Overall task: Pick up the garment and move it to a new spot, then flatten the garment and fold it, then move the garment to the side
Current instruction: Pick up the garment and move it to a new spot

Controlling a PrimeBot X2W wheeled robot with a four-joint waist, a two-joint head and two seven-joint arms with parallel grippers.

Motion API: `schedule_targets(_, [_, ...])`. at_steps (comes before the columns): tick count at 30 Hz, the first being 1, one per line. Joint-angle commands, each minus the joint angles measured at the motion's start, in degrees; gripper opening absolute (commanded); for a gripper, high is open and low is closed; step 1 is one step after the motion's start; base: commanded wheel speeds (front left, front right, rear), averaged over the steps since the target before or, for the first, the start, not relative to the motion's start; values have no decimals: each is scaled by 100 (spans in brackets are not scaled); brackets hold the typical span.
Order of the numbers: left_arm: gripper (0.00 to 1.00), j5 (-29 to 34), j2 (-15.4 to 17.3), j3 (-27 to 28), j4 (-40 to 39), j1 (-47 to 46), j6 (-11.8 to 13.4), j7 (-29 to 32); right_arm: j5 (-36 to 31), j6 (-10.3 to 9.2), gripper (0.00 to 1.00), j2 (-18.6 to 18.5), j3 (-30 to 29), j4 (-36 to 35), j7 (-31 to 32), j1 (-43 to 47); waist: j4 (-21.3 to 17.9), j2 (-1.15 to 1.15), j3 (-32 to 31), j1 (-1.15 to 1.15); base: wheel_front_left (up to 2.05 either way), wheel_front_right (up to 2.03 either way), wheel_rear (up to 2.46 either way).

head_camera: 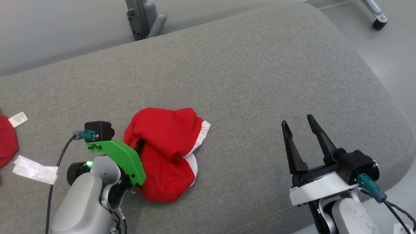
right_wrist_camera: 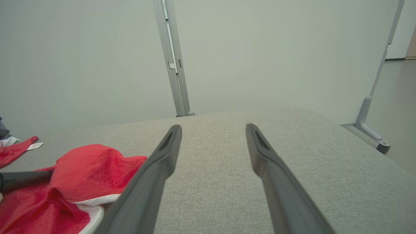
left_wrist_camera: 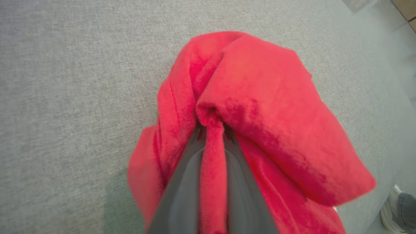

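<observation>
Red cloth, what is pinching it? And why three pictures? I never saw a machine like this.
It is a robot with two arms. Each ends in a gripper, a hand with two long dark fingers. One picture looks down from its head; the others come from cameras on its wrists. On the gray cushion lies a crumpled red garment with white trim. The left gripper is shut on a fold of it. The right gripper is open, holding nothing.

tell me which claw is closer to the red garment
Left. The left claw is shut on a fold of the red garment, touching it. The right claw stands open off to the garment's right, above the grey cushion, clear of the cloth.
</observation>
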Motion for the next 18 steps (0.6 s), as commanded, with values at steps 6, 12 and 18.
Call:
schedule_targets(6, [100,506,38,-190,134,-150,80,-836,27,-3,100,0,-39,20,-18,201,240,29,-199,0,0,0,0])
schedule_targets(12, [100,954,67,-157,-284,266,604,-1838,-73,-3,100,-1,-154,-45,-19,399,537,29,-438,0,0,0,0])
schedule_targets(18, [100,1334,114,-179,-1136,972,1117,-2733,-289,-3,100,-34,-397,-283,-19,527,908,29,-592,0,0,0,0])
